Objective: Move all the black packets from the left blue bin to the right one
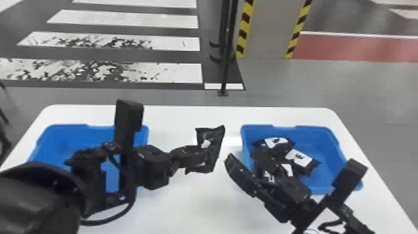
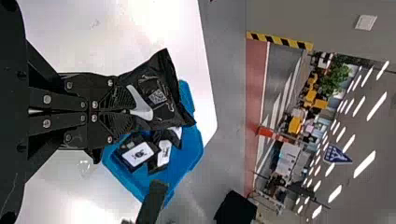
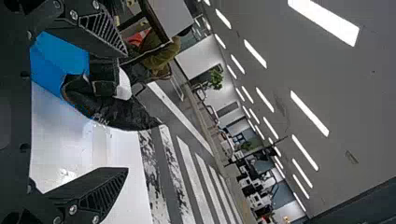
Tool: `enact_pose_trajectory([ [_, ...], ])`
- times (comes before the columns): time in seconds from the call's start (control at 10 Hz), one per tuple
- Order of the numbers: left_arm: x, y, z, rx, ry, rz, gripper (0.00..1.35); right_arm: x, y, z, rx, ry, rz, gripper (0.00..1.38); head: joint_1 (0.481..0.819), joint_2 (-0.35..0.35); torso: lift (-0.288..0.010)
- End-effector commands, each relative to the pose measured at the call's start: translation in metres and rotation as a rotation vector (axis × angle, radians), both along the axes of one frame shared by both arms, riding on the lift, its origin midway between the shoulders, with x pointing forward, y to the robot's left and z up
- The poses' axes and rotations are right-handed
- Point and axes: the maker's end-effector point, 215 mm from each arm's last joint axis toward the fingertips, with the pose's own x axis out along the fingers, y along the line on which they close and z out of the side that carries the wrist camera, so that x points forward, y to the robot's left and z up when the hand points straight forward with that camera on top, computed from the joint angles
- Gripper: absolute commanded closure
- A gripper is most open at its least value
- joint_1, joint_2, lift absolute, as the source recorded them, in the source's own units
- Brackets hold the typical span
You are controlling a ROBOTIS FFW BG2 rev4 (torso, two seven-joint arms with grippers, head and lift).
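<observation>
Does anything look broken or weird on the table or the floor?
The floor beyond the table looks odd: two white stripes are blotched with dark patches, maybe worn paint. Packets in the right bin lie jumbled, but I see nothing spilled. The black packet in the left pincer looks crumpled.

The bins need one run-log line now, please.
left pincer: shut on packet; right pincer: open; right bin: packets inside; left bin: partly hidden
</observation>
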Motion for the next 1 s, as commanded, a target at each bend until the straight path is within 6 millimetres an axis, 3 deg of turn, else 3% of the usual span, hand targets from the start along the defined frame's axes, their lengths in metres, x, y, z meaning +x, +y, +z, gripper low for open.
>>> enact_pose_trajectory([
  [0.0,-0.011,-0.025,0.006,-0.024,-0.001,-0.058,1.2,0.01,0.008,0.001,0.009,-0.006,0.022,0.16,0.695,-0.094,-0.14],
  [0.3,-0.028,-0.049,0.009,-0.064,0.019,-0.119,1.2,0.022,0.014,0.005,0.019,-0.017,0.036,0.2,0.695,-0.127,-0.14],
  [0.4,-0.032,-0.055,0.011,-0.072,0.022,-0.134,1.2,0.031,0.01,0.002,0.031,-0.014,0.019,0.46,0.695,-0.135,-0.14],
  [0.5,-0.035,-0.058,0.012,-0.079,0.026,-0.144,1.2,0.039,0.0,0.006,0.044,-0.027,-0.02,0.87,0.695,-0.146,-0.14],
  [0.7,-0.037,-0.06,0.012,-0.086,0.028,-0.148,1.2,0.044,-0.008,0.006,0.042,-0.032,-0.045,1.3,0.695,-0.175,-0.14],
  [0.9,-0.035,-0.058,0.015,-0.094,0.022,-0.144,1.2,0.042,-0.005,0.002,0.053,-0.014,-0.033,1.28,0.695,-0.181,-0.14],
])
